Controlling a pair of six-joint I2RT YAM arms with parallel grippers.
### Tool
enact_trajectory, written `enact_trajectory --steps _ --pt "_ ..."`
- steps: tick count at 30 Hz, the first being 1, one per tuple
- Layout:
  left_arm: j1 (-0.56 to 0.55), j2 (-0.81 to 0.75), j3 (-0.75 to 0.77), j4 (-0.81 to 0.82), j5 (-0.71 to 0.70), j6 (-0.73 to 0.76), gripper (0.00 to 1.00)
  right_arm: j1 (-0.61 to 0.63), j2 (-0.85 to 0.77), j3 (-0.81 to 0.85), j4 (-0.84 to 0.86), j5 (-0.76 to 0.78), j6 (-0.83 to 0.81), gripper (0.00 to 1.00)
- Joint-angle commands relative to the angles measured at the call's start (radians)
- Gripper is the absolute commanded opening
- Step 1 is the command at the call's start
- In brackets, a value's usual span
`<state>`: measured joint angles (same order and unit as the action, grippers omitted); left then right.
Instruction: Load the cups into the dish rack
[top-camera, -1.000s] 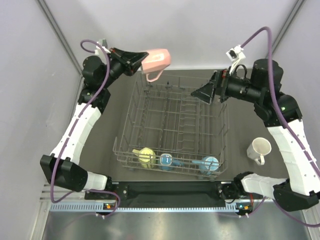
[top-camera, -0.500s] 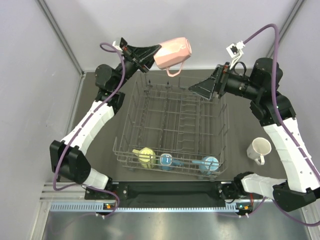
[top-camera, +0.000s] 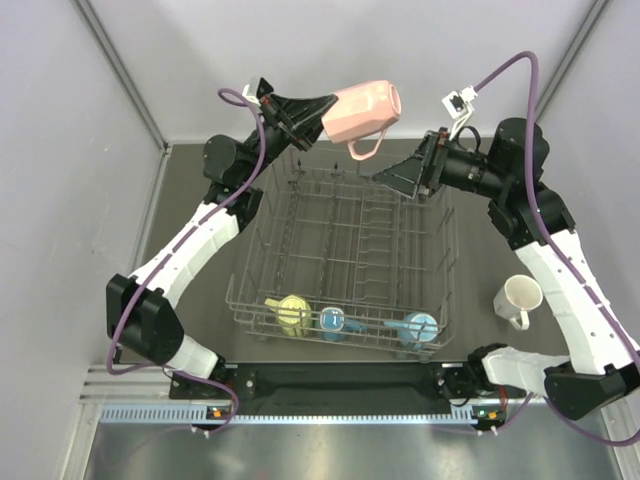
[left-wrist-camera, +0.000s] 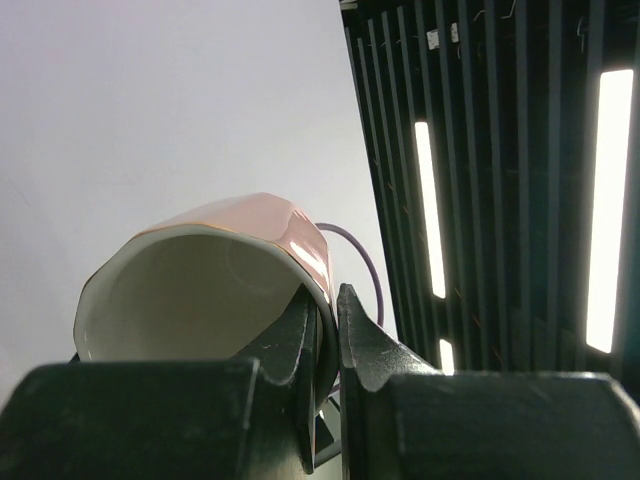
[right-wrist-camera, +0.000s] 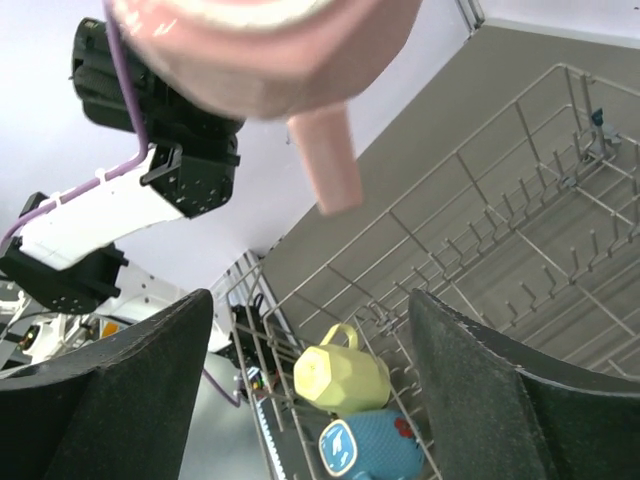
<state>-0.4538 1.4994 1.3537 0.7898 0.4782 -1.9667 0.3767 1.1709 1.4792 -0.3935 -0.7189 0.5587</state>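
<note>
Three mugs lie in the dish rack (top-camera: 300, 240) along its 6 o'clock edge: yellow mug (top-camera: 292, 313), blue mug (top-camera: 332, 322) and light blue mug (top-camera: 418, 327). The blue one carries a small pale-and-red marking, too small to read. At the rack's 12 o'clock edge the left gripper (top-camera: 322, 110) holds the pink mug (top-camera: 362, 108) up in the air on its side. The mug's mouth faces the gripper, its base points to 3 o'clock and its handle hangs down. The left wrist view shows the jaws nearly together, pinching the mug's rim with one finger inside the pale interior and one outside. The left arm stretches long from its base toward 12 o'clock, wrist turned to 3 o'clock. The right gripper (top-camera: 385, 180) has its jaws spread wide and grips nothing. It aims toward 9 o'clock, just under the pink mug's handle, its arm bent high at the elbow. The white mug (top-camera: 519, 298) stands on the table (top-camera: 480, 250) at the rack's 4 o'clock.
</note>
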Motion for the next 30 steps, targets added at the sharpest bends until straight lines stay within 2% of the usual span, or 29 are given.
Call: enact_trajectory --steps 1,6,24,27,30 --pt "-0.014 -0.016 0.024 0.144 -0.038 -0.07 0.0 -0.005 0.033 0.047 0.102 0.021 0.004 0.77" --pt "-0.026 -0.016 0.016 0.118 -0.027 -0.067 0.0 -0.005 0.091 0.107 0.128 0.009 0.01 0.74" --pt "-0.036 0.002 0.021 0.114 -0.006 -0.093 0.0 -0.004 0.164 0.147 0.212 -0.007 0.069 0.45" --pt "-0.037 0.005 0.024 0.112 -0.001 -0.096 0.0 -0.004 0.167 0.147 0.212 0.002 0.073 0.37" --pt "-0.04 0.01 0.027 0.108 0.003 -0.098 0.0 -0.004 0.171 0.144 0.214 0.007 0.087 0.17"
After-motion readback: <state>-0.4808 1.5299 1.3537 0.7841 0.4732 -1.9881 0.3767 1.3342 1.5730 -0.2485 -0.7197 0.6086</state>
